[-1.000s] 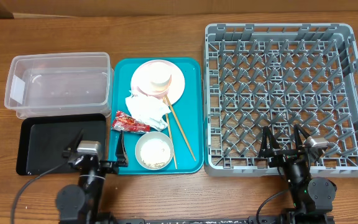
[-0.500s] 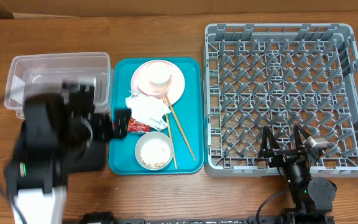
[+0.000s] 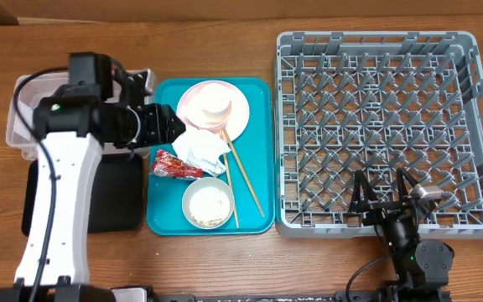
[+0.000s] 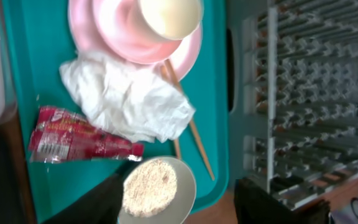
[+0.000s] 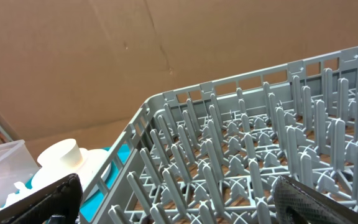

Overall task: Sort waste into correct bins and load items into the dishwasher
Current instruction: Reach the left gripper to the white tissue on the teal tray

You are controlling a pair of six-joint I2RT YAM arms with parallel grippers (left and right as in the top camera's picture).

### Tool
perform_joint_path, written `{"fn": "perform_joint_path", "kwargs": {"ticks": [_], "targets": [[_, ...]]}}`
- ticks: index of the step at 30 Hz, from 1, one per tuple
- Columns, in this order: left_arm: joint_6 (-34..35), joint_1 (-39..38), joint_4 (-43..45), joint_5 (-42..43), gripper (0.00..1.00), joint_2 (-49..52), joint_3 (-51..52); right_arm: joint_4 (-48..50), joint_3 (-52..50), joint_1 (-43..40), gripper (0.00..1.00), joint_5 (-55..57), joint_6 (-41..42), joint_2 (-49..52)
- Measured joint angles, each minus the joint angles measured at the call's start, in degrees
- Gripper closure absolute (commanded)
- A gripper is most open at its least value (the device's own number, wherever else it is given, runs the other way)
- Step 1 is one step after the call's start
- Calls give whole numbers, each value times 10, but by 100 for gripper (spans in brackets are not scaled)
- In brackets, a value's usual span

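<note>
The left arm reaches over the clear plastic tub (image 3: 17,126) and the black tray (image 3: 121,203), and its tool (image 3: 173,126) hangs above the left edge of the teal tray (image 3: 163,220), just beside the crumpled white napkin (image 3: 199,148). In the left wrist view its two dark fingers (image 4: 89,202) stand apart with nothing between them, so the tool is open and empty.

The napkin lies in the middle of the teal tray, touching the near edge of the pale pink plate (image 3: 238,119). A pink bowl (image 4: 120,38) sits on that plate with a small white cup (image 4: 169,12) on top of it. The red snack wrapper (image 3: 174,165) lies flat on the tray, partly tucked under the napkin's edge. Nearer the robot stands a whitish bowl (image 3: 208,204) with rice grains inside. The wooden chopsticks (image 3: 248,184) run from under the napkin toward the tray's near right corner, just beside that bowl.

The grey dish rack (image 3: 376,126) sits on the tabletop (image 3: 225,260) to the right of the teal tray, with only its pegs showing. The right tool (image 3: 382,195) rests at the rack's near wall, its fingers (image 5: 42,199) spread wide and holding nothing.
</note>
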State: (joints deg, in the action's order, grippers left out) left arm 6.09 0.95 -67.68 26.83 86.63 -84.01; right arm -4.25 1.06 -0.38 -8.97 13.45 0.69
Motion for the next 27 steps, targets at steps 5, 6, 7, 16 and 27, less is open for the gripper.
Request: {"fn": "perform_joint_path", "kwargs": {"ticks": [5, 6, 7, 16, 27], "targets": [[36, -49, -9, -92, 38, 23, 0, 0, 0, 0, 0, 0, 0, 0], [44, -59, -7, -108, 38, 24, 0, 0, 0, 0, 0, 0, 0, 0], [50, -69, -4, -124, 38, 26, 1, 0, 0, 0, 0, 0, 0, 0], [106, -141, 36, -234, 34, 78, 39, 0, 0, 0, 0, 0, 0, 0], [120, -142, 96, -245, 31, 166, 50, 0, 0, 0, 0, 0, 0, 0]]}}
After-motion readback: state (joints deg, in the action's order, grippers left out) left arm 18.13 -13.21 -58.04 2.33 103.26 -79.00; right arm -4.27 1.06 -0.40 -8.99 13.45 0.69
